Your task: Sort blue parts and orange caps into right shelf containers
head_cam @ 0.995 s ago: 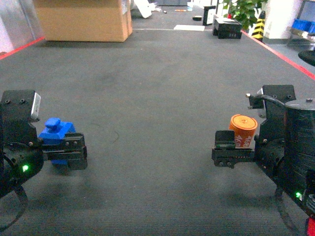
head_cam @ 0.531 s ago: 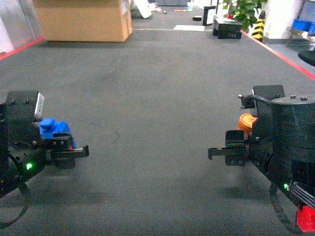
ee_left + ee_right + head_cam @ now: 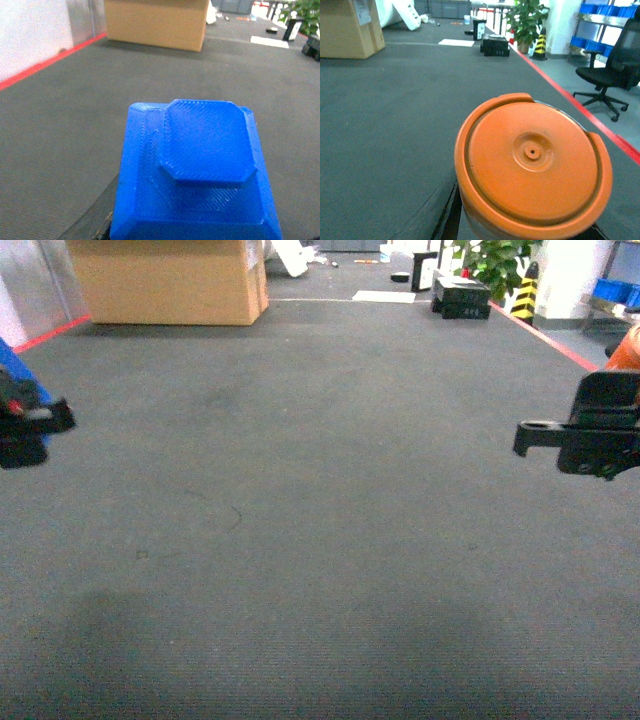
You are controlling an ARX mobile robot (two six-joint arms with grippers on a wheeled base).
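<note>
In the left wrist view a blue part [image 3: 200, 165] with a raised octagonal top fills the lower middle, and a dark finger [image 3: 92, 222] presses its left side. The head view has my left gripper [image 3: 40, 425] at the far left edge, shut on this blue part [image 3: 15, 360], which is mostly cut off. An orange cap [image 3: 532, 165] sits flat side toward the right wrist camera, with a dark finger [image 3: 427, 215] at its left. My right gripper [image 3: 560, 440] is at the right edge of the head view, shut on the cap [image 3: 628, 348].
Dark carpet stretches ahead. A large cardboard box [image 3: 170, 280] stands far left, a black crate [image 3: 460, 295] and a plant [image 3: 495, 260] far right. A red floor line [image 3: 550, 335] runs along the right. Beyond it are an office chair [image 3: 615, 65] and blue crates [image 3: 602, 42] on a shelf.
Both arms have lifted and swung outward to the edges of the head view, carrying the blue part and the orange cap with them.
</note>
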